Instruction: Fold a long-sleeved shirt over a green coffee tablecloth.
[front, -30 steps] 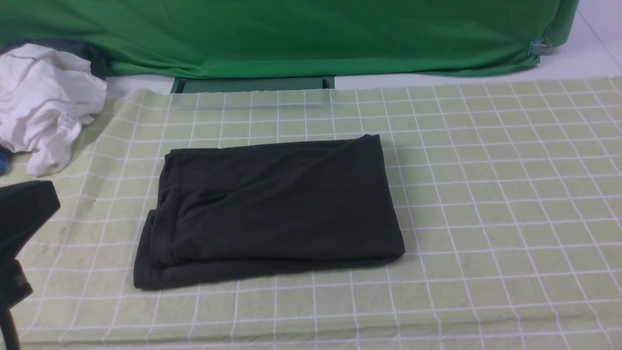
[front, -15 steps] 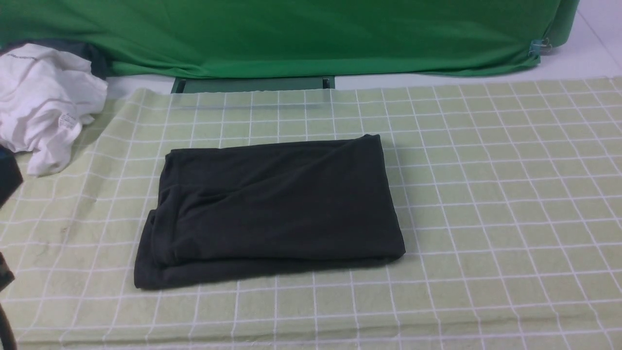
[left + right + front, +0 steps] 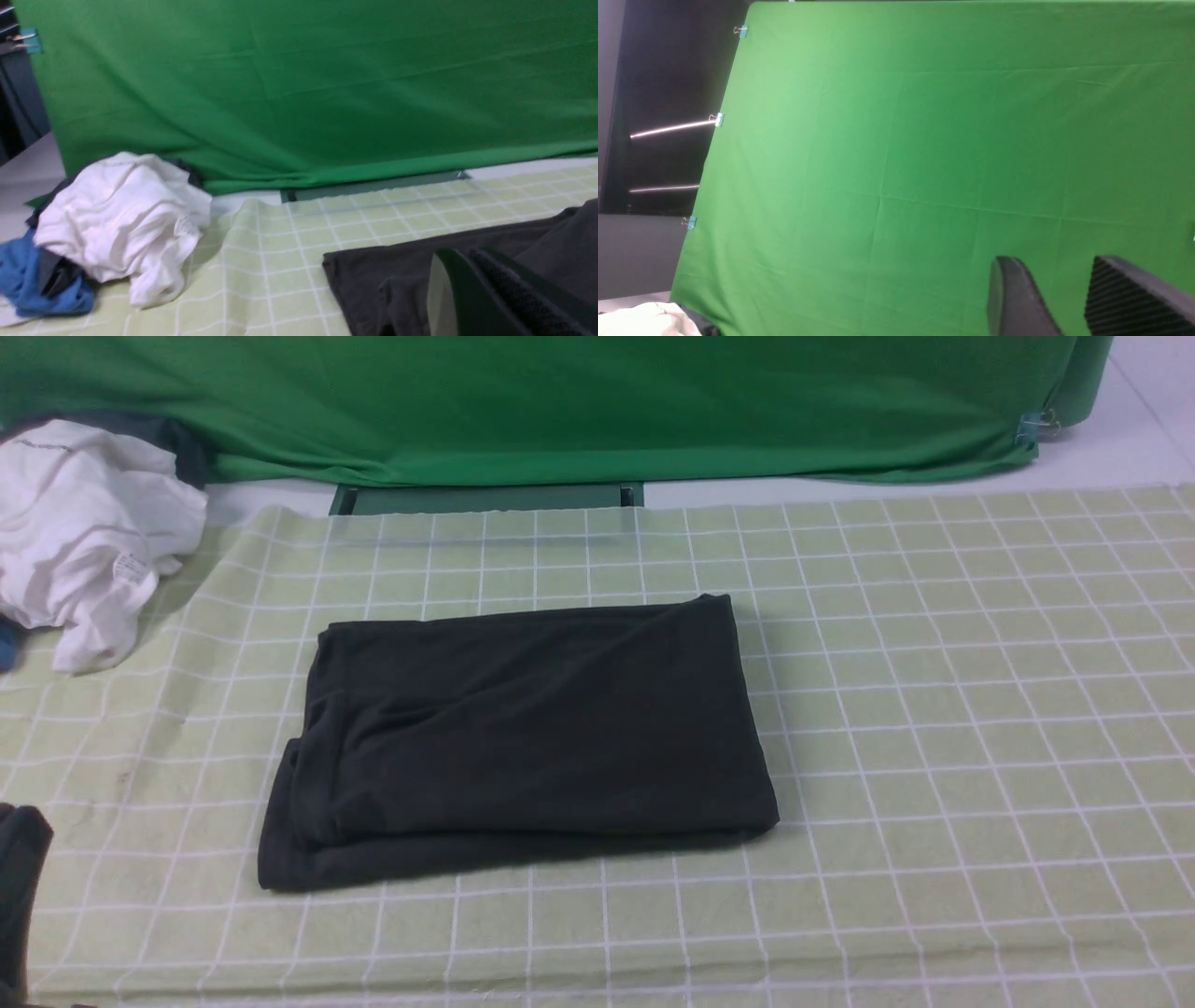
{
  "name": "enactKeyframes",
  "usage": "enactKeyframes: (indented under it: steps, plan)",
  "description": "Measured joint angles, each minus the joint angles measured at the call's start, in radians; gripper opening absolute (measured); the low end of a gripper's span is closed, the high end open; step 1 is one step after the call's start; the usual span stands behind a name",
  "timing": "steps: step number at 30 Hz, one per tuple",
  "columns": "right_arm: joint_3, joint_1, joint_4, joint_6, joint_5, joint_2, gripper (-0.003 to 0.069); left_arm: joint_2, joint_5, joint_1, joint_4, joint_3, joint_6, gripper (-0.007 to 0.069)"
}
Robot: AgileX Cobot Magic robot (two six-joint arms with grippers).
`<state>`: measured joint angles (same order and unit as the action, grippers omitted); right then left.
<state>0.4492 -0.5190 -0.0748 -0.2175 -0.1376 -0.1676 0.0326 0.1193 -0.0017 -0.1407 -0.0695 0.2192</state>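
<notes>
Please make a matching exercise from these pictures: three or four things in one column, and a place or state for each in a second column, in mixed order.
Things:
1. long-sleeved shirt
2. white garment
3. right hand
4. green backdrop

Places or states:
A. crumpled at the far left
B. hanging behind the table
C. folded on the green coffee tablecloth
D. open, holding nothing

Pairs: 1-C, 2-A, 3-D, 4-B
</notes>
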Motion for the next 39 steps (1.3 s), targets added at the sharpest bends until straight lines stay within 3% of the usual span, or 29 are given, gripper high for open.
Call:
enactKeyframes:
  steps: [7,14,39]
  plan:
    - [0.000,0.000,-0.001,0.000,0.000,0.000,0.0238,-0.014,0.000,0.071,0.003,0.074,-0.053,0.0013]
    - [0.000,0.000,-0.001,0.000,0.000,0.000,0.0238,-0.014,0.099,0.071,0.063,0.074,-0.072,0.0013]
    - [0.000,0.000,-0.003,0.000,0.000,0.000,0.0239,-0.014,0.100,0.071,0.063,0.074,-0.075,0.0014]
